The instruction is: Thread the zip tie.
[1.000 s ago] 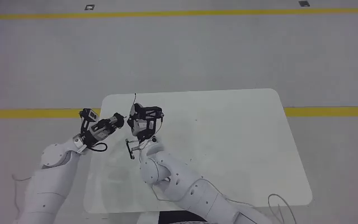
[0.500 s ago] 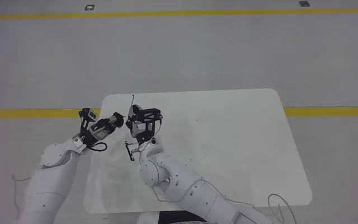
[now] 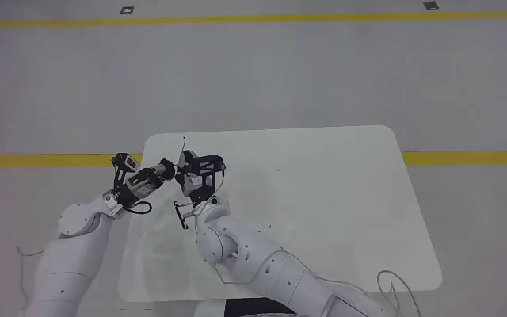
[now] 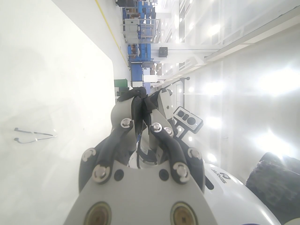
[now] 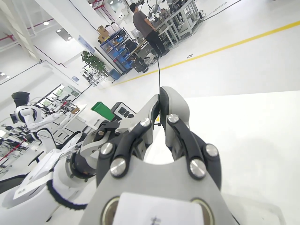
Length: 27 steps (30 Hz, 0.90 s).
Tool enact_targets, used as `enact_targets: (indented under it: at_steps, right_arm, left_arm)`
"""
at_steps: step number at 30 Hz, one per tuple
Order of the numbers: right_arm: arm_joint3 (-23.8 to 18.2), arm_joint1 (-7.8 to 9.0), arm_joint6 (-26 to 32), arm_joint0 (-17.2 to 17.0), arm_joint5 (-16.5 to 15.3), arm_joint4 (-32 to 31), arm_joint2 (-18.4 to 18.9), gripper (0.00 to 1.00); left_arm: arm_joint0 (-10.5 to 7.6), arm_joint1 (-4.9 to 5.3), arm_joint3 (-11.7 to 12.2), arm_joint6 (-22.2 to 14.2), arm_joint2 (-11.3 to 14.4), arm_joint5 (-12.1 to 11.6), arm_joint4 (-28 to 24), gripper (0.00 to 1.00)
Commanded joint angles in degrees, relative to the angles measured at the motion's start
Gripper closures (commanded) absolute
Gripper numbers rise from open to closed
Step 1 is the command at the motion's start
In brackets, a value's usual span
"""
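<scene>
A thin black zip tie (image 5: 159, 73) stands up out of my right gripper (image 5: 160, 94), which is shut on it; its tail (image 3: 184, 143) pokes toward the table's far edge. In the top view the right gripper (image 3: 190, 169) hangs over the table's left part. My left gripper (image 3: 167, 169) is level with it and almost touches it. In the left wrist view the left gripper (image 4: 140, 95) has its fingers pressed together on a black piece that looks like the same tie's other end. The right wrist fills the space just behind it.
Spare black zip ties (image 3: 184, 214) lie on the white table (image 3: 333, 206) just in front of the grippers, with two zip ties (image 4: 32, 137) in the left wrist view. The table's left edge is close to the left arm (image 5: 70, 160).
The right gripper with the zip tie has shifted a little to the left, closing the gap to the left gripper. The left arm has barely moved.
</scene>
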Motion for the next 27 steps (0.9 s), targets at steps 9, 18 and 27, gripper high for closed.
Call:
enact_targets:
  at_steps: [9, 18, 27]
  right_arm:
    - [1.4, -0.31, -1.3, 1.0, 0.1, 1.7, -1.0, 1.0]
    - [1.9, -0.44, -2.1, 1.3, -0.2, 2.1, -1.2, 1.0]
    - [2.7, -0.63, -0.9, 1.8, -0.1, 2.9, -1.7, 1.0]
  left_arm:
    - [0.0, 0.0, 0.0, 0.0, 0.0, 0.0, 0.0, 1.0]
    - [0.0, 0.0, 0.0, 0.0, 0.0, 0.0, 0.0, 1.0]
    - [0.0, 0.0, 0.0, 0.0, 0.0, 0.0, 0.0, 1.0]
